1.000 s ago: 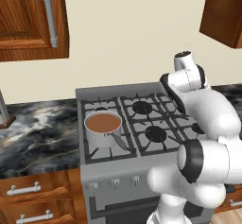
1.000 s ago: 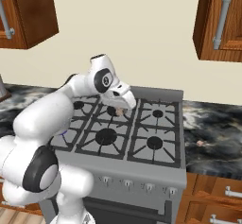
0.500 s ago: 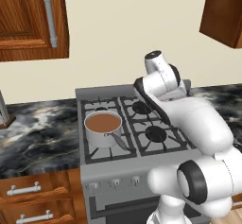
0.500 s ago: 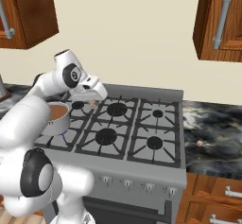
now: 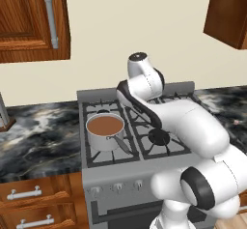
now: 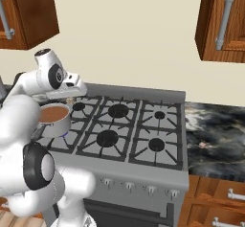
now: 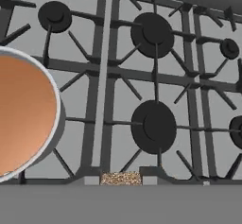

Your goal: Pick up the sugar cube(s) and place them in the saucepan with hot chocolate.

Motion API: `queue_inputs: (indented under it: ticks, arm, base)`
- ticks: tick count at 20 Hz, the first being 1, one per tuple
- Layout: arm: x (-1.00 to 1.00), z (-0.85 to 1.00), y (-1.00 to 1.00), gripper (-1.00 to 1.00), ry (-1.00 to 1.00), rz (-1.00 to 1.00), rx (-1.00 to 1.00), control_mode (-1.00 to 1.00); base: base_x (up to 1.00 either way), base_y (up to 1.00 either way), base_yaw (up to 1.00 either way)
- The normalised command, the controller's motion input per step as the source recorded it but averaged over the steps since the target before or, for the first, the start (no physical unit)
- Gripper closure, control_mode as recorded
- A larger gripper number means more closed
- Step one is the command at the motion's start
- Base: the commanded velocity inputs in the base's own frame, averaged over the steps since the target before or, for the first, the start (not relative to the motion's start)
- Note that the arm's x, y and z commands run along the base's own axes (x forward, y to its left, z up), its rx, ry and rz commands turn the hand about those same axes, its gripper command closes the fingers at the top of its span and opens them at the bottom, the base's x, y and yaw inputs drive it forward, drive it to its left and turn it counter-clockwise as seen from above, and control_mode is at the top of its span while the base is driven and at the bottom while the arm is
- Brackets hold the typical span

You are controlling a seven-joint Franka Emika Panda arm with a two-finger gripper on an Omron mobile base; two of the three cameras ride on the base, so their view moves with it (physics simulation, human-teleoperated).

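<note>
A silver-grey saucepan [image 5: 105, 135] holding brown hot chocolate stands on the stove's front left burner, its long handle [image 5: 123, 145] pointing toward the stove front. It is also seen as the saucepan [image 6: 55, 119] and the saucepan [image 7: 23, 112]. My gripper [image 7: 121, 178] is shut on a small brownish, grainy sugar cube [image 7: 121, 177]. In the right base view the gripper [image 6: 71, 98] hangs above the grates, just beside the pan's far right rim. The hand view looks down with the pan at its left edge; the cube is over bare grate, to the side of the pan.
The grey gas stove [image 6: 143, 164] has several black burners under dark grates. Dark marble counters [image 5: 38, 131] flank it, with a small pale speck [image 6: 203, 144] on the right one. Wooden wall cabinets [image 6: 222, 20] hang above on both sides.
The arm has swung left across the stove, from over the right burners to next to the saucepan. The saucepan has stayed put.
</note>
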Motion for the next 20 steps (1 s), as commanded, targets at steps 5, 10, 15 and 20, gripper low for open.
queue_inputs:
  ticks: [5, 10, 15, 20]
  arm:
    - [0.04, 0.0, 0.99, 1.0, 0.0, 0.33, 0.1, -1.0]
    - [0.0, 0.0, 0.71, 1.0, 0.15, 0.18, 0.05, -1.0]
    - [0.0, -0.28, 0.15, 1.0, 0.13, 0.01, 0.06, -1.0]
    - [0.02, -0.32, 0.02, 1.0, 0.0, -0.04, 0.0, -1.0]
  base:
    - [0.0, 0.0, 0.0]
    - [0.0, 0.0, 0.0]
    - [0.0, 0.0, 0.0]
    - [0.0, 0.0, 0.0]
